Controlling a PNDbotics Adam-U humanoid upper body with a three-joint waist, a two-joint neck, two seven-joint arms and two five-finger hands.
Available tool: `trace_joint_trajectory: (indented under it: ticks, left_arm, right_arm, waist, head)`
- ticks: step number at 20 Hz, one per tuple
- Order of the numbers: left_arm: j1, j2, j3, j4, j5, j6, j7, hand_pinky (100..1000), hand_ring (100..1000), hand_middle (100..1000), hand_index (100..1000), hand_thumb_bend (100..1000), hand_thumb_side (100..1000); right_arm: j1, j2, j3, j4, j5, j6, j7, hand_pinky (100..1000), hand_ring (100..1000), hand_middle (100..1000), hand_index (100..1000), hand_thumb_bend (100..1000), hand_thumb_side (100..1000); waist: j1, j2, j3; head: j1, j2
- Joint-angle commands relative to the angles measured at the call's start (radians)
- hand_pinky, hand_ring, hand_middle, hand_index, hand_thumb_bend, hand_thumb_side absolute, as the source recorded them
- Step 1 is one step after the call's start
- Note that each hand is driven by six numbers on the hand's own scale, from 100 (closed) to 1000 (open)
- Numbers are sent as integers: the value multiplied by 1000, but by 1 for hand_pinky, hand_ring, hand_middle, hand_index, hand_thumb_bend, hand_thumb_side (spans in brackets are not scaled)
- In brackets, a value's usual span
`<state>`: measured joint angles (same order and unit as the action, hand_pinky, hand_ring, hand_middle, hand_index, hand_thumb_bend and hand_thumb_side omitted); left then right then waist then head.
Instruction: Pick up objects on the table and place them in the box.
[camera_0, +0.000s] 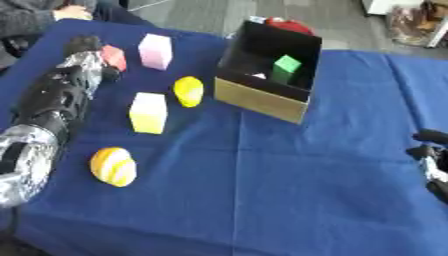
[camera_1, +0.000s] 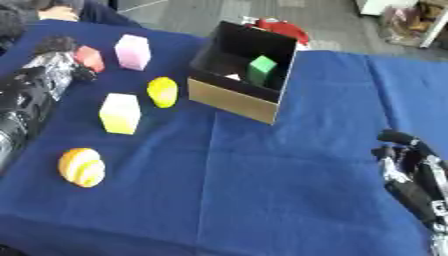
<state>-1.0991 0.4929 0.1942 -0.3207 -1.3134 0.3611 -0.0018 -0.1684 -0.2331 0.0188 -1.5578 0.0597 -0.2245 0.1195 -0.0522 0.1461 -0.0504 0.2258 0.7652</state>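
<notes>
The left robot hand (camera_0: 87, 47) reaches far across the table (camera_0: 262, 190) on its black and silver arm, and its fingers are curled round a red block (camera_0: 114, 57) at the far left of the blue cloth; how fully they close on it cannot be made out, but the block sits against the hand's inner side, touching it. Just to the right of that hand stands a pink block (camera_0: 156, 51), upright and apart from the red one. Nearer the robot than the hand, and a little to its right, a pale yellow block (camera_0: 148, 112) stands on end, with a yellow rounded object (camera_0: 188, 91) just beside it on the right. Nearer still, close along the left forearm, lies an orange and yellow striped ball (camera_0: 114, 166), well apart from the others. Further right of the left robot hand, beyond the yellow rounded object, stands the box (camera_0: 262, 102), open at the top, with black inner walls and a tan front wall; inside it a green block (camera_0: 285, 67) stands near the right side, with a small pale thing beside it. Something red (camera_0: 289, 25) shows just behind the box. The right robot hand (camera_1: 411, 175) hovers at the right edge, well apart from everything, its fingers relaxed and holding nothing.
</notes>
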Motion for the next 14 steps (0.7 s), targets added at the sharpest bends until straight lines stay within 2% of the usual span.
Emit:
trace_joint_trajectory:
  ticks: [1,5,9,14]
  left_arm:
    - [-22,22,9,-37,29,-16,33,707,523,503,692,117,216]
    - [-33,21,13,-97,59,-73,40,694,504,477,675,100,203]
    - [-56,6,6,-241,90,-205,2,698,502,469,672,100,189]
    - [-83,-46,-53,-438,143,-398,-76,709,511,477,680,100,159]
  right_arm:
    - [-10,-22,-4,-12,-2,-2,4,762,673,739,807,100,340]
    - [-5,-22,-6,-14,0,0,4,762,673,739,807,100,344]
    - [1,-20,-8,-19,2,1,4,762,674,739,807,100,351]
    - [9,-17,-6,-27,3,5,9,762,674,739,808,100,355]
  waist:
    - [1,-6,-3]
    - [10,-10,-5]
    - [23,-18,-6]
    - [38,-24,-11]
  head:
    - [3,-1]
    - [2,3]
    - [1,5]
    - [-4,5]
